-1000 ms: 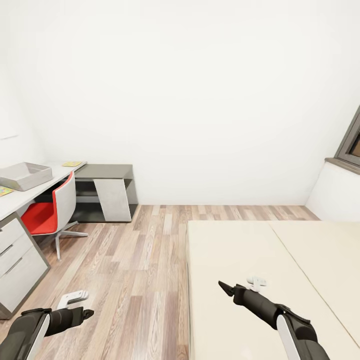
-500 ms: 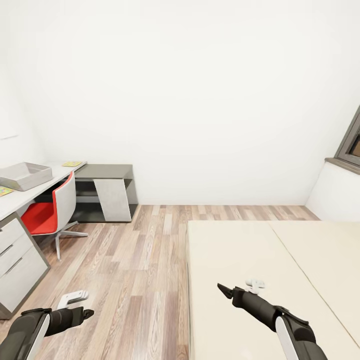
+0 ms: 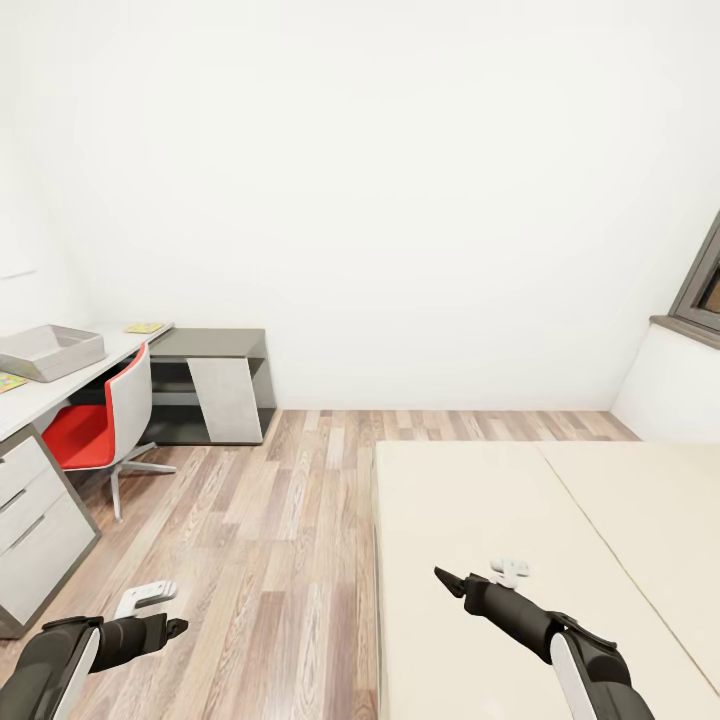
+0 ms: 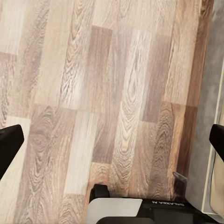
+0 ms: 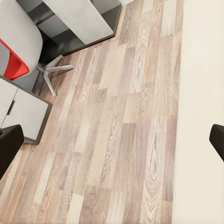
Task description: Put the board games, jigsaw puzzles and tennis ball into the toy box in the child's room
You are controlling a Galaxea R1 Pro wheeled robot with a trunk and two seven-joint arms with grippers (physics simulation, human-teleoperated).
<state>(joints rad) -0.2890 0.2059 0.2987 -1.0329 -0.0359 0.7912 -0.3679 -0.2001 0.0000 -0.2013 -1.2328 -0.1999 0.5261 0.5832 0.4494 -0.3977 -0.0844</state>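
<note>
A: Right pincer (image 3: 448, 580) sits low over the bed (image 3: 480, 520); the right wrist view has its fingertips at opposite edges, so spread wide, nothing held. Left pincer (image 3: 170, 628) hangs over the floor (image 3: 290, 520), spread wide too, empty.

B: Where are the toys from there?

A: Toy box (image 3: 50, 352) lies forward and far to the left on the worktop (image 3: 40, 395), long axis running along the worktop. A jigsaw puzzle (image 3: 10, 381) lies just beside it at the frame edge; another flat colourful item (image 3: 144, 327) is at the worktop's far end. Left arm is nearer.

B: Differences between views?

A: Right wrist view shows the red chair (image 5: 14, 65) and drawers (image 5: 23, 112); left wrist view shows floorboards. Visible mattress is bare of games.
</note>
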